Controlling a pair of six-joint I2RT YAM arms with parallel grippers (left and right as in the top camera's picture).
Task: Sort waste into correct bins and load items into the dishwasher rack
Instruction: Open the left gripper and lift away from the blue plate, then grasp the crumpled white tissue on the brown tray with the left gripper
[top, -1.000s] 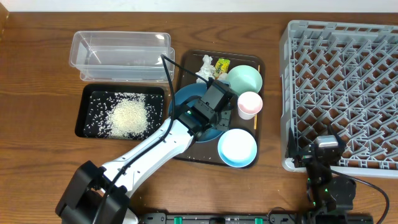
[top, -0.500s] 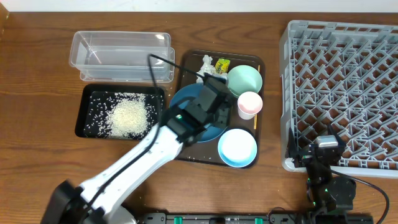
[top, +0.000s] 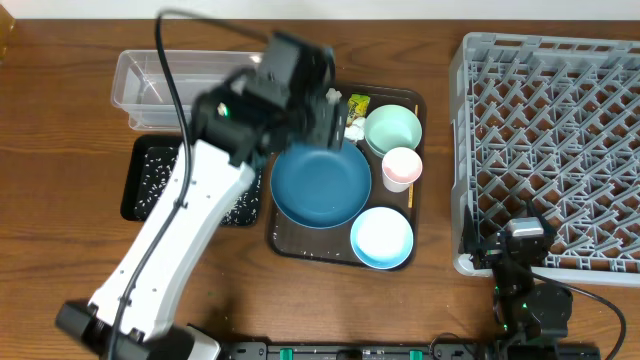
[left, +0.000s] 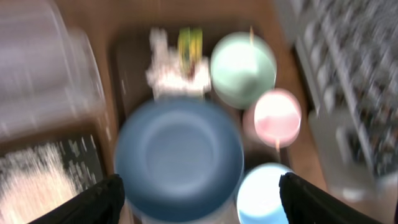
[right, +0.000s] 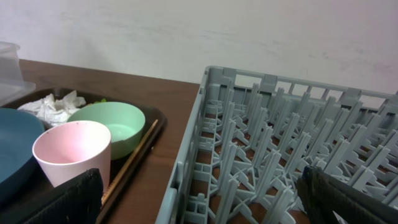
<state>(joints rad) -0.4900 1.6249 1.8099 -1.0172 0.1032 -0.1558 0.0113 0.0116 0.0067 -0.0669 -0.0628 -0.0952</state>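
My left gripper (top: 322, 118) hangs high over the back of the brown tray, blurred by motion and open, with its fingers (left: 99, 199) wide apart and nothing between them. Below it the dark blue plate (top: 322, 185) (left: 179, 158) lies flat. Round the plate are the mint bowl (top: 393, 127), pink cup (top: 402, 166), light blue bowl (top: 381, 237), wooden stick (top: 411, 195), crumpled tissue (left: 171, 71) and yellow-green wrapper (top: 357, 105). My arm hides most of the rice; some shows in the black tray (left: 37, 180). The right gripper (top: 525, 240) rests open by the near-left corner of the rack (top: 555, 140).
The clear tub (top: 150, 85) stands at the back left, with the black tray (top: 140, 180) in front of it. Both are partly covered by my left arm. The brown serving tray (top: 290, 240) holds the dishes. In the right wrist view the cup (right: 71, 152) and rack wall (right: 199, 149) are close.
My left gripper has lifted off the blue plate and swung up toward the back left, and its jaws have spread wider. The arm now covers the rice heap. The right arm has not moved.
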